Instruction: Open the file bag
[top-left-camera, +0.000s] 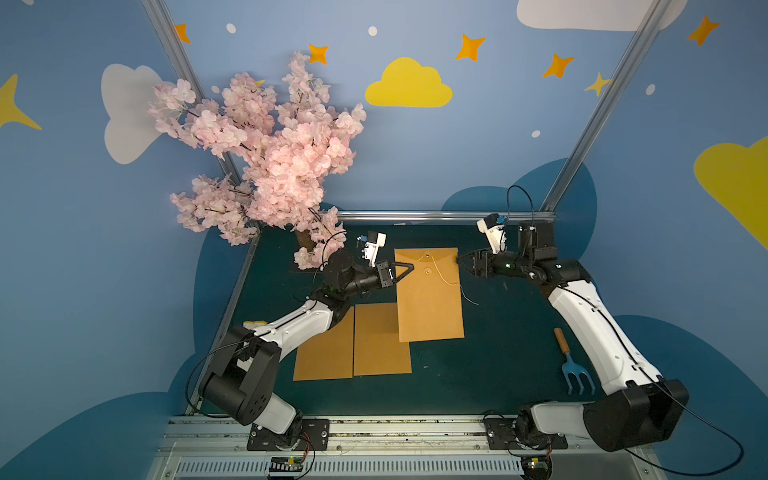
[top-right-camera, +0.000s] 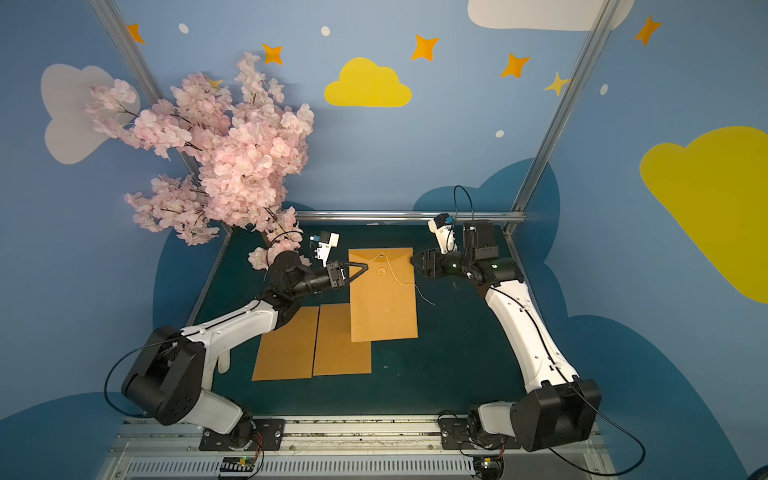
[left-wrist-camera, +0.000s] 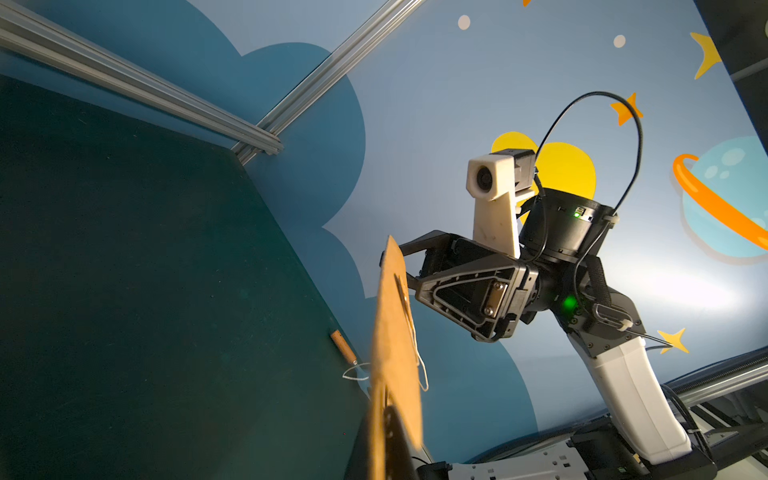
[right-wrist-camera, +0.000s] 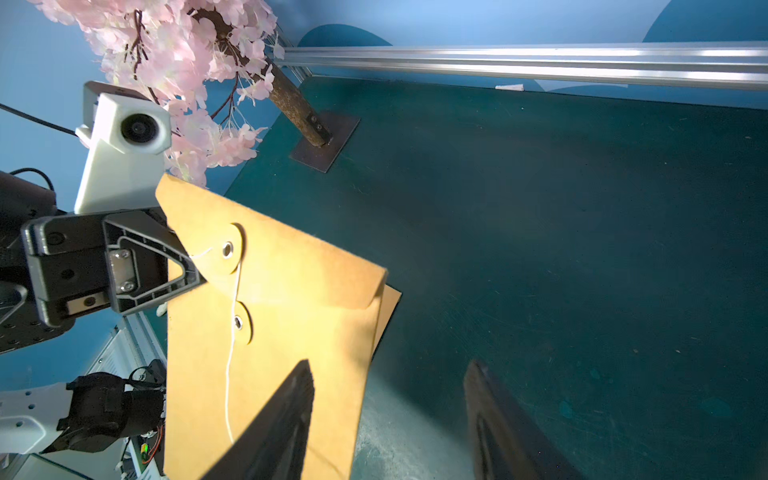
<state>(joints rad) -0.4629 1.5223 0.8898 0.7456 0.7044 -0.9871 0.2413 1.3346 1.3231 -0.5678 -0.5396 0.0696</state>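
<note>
File bag (top-left-camera: 430, 299), a kraft string-tie envelope, sits mid-table with its flap end raised off the green table (top-left-camera: 519, 353). It is pinched at its left edge by the left gripper (top-left-camera: 409, 268), jaws closed tight on the paper, presumably to steady it for the other arm. Right gripper (top-left-camera: 460, 262) hovers at the opposite edge by the flap (right-wrist-camera: 291, 270), jaws well apart and holding nothing, though whether a finger touches the paper is unclear; the white string (right-wrist-camera: 232, 361) trails loose, so the flap looks ready to lift. No brand, label or writing is readable.
</note>
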